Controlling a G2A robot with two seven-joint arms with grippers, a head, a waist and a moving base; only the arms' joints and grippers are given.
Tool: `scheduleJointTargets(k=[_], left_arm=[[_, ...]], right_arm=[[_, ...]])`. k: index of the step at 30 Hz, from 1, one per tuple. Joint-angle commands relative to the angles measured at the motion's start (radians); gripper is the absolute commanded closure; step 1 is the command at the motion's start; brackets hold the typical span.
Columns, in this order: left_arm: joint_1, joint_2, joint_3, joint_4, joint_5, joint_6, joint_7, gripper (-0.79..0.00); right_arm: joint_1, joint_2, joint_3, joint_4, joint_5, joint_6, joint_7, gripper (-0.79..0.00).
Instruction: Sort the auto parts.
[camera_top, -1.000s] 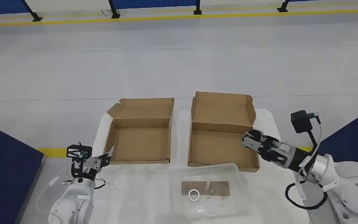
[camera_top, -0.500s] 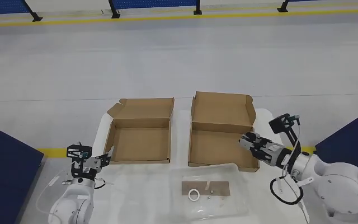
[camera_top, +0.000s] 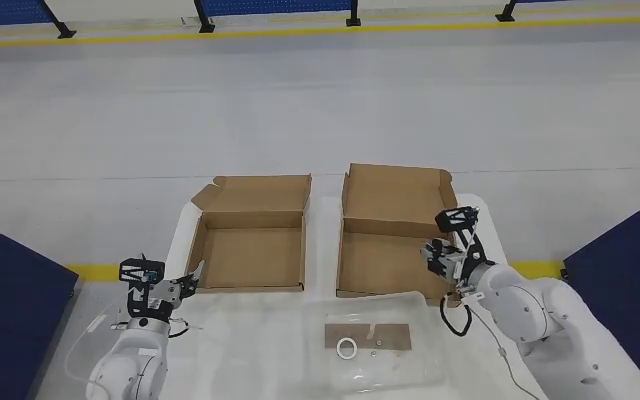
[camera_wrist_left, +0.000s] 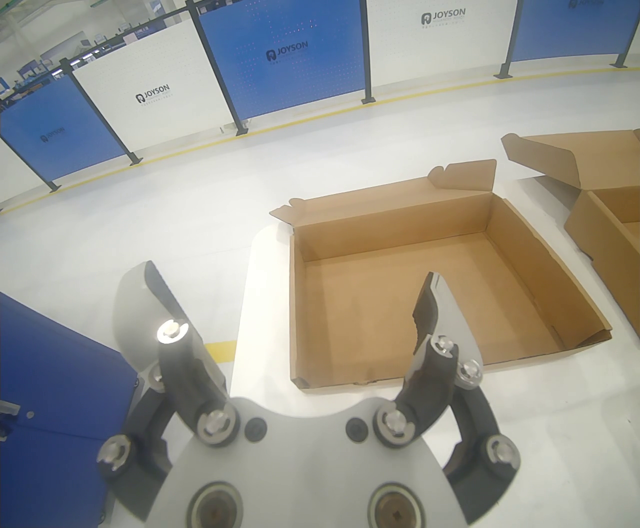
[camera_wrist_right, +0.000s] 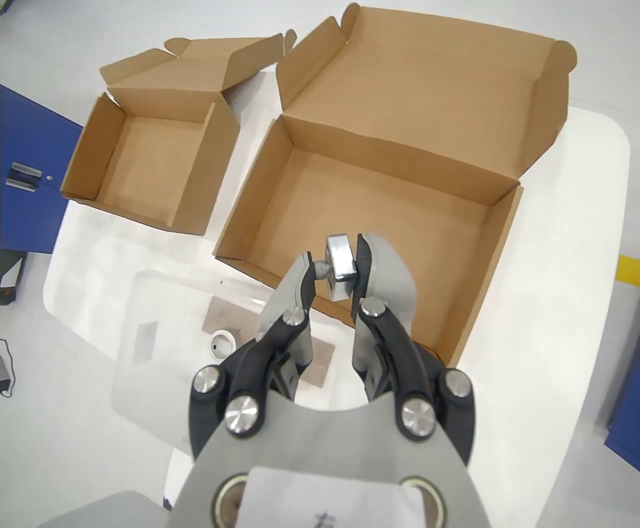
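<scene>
Right claw (camera_wrist_right: 336, 256) was clamped on shiny square-headed metal fastener (camera_wrist_right: 341, 267) above right-hand open brown cardboard box (camera_wrist_right: 400, 225), near its front wall; release looked best farther in, low. Left claw (camera_wrist_left: 290, 282) stood apart.

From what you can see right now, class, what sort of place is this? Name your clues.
Probably a factory hall: blue-and-white partition panels, a yellow floor line, and two open cardboard boxes on a white table, the right pincer holding a metal part.

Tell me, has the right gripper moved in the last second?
Yes. In the top view the right gripper, holding a part, has shifted slightly left, farther over the right box.
</scene>
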Motion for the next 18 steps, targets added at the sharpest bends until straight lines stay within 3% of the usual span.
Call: scheduleJointTargets(k=[1,12,18], left_arm=[[0.000,0.000,0.000,0.000,0.000,0.000,0.000,-0.785],[0.000,0.000,0.000,0.000,0.000,0.000,0.000,-0.785],[0.000,0.000,0.000,0.000,0.000,0.000,0.000,-0.785]], right_arm=[[0.003,-0.001,-0.002,0.002,0.004,-0.002,-0.003,0.000],[0.009,-0.004,-0.031,0.026,-0.057,0.008,-0.008,0.000],[0.143,-0.029,-0.144,0.162,-0.094,0.084,0.028,0.000]])
